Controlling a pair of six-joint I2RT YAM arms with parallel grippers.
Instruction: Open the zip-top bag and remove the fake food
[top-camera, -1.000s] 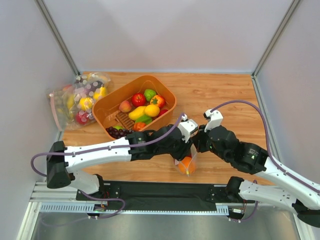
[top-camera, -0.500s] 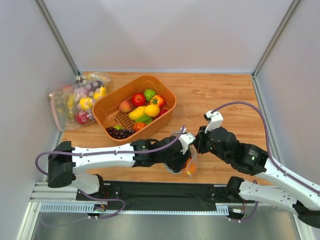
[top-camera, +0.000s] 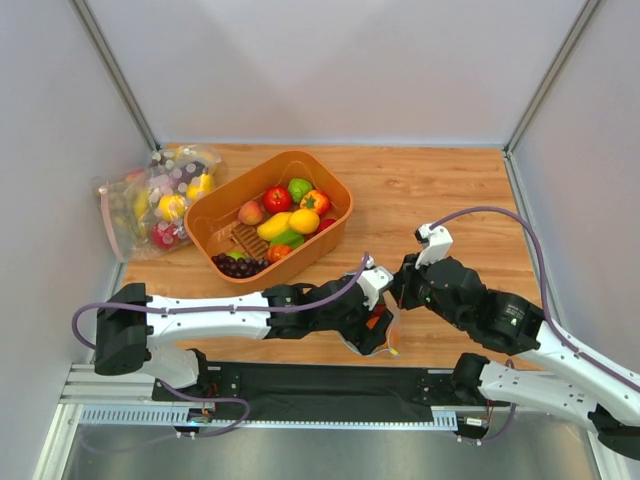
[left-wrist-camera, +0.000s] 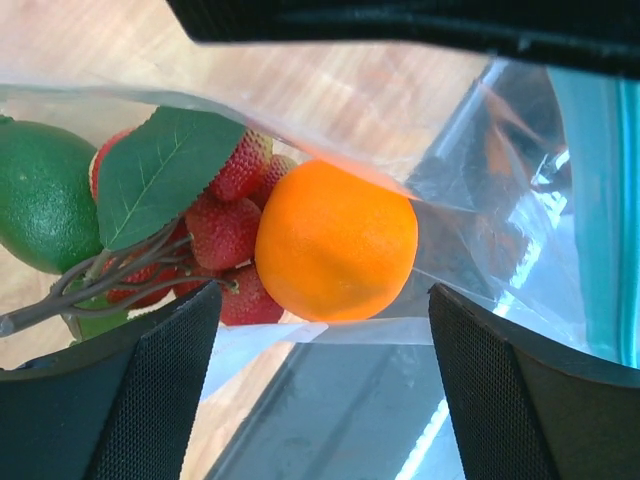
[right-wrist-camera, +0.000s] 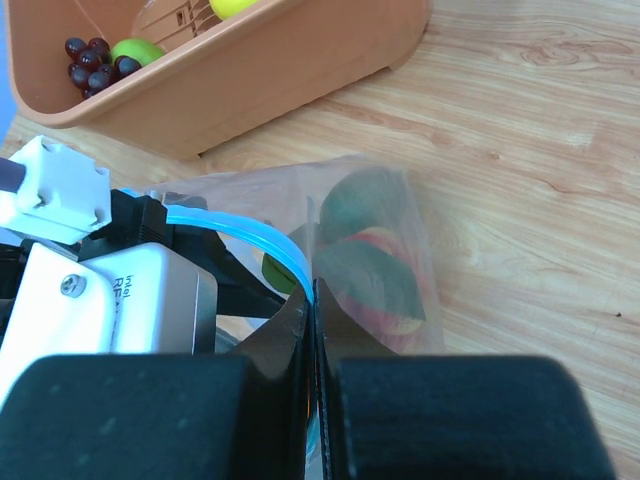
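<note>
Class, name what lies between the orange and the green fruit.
Strawberries and a green leaf, shown in the left wrist view.

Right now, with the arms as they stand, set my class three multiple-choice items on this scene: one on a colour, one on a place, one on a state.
1. What colour is the zip strip of the bag at the right end effector? A pink; B light blue; C yellow.
2. Where are the grapes? A in the basket; B in the bag; C beside the basket.
3. How is the right end effector? A wide open; B shut on the bag; C out of view.
Answers: 1 B, the strip shows light blue in the right wrist view. 2 A, they lie at the basket's near end. 3 B, its fingers press together on the bag's edge.
</note>
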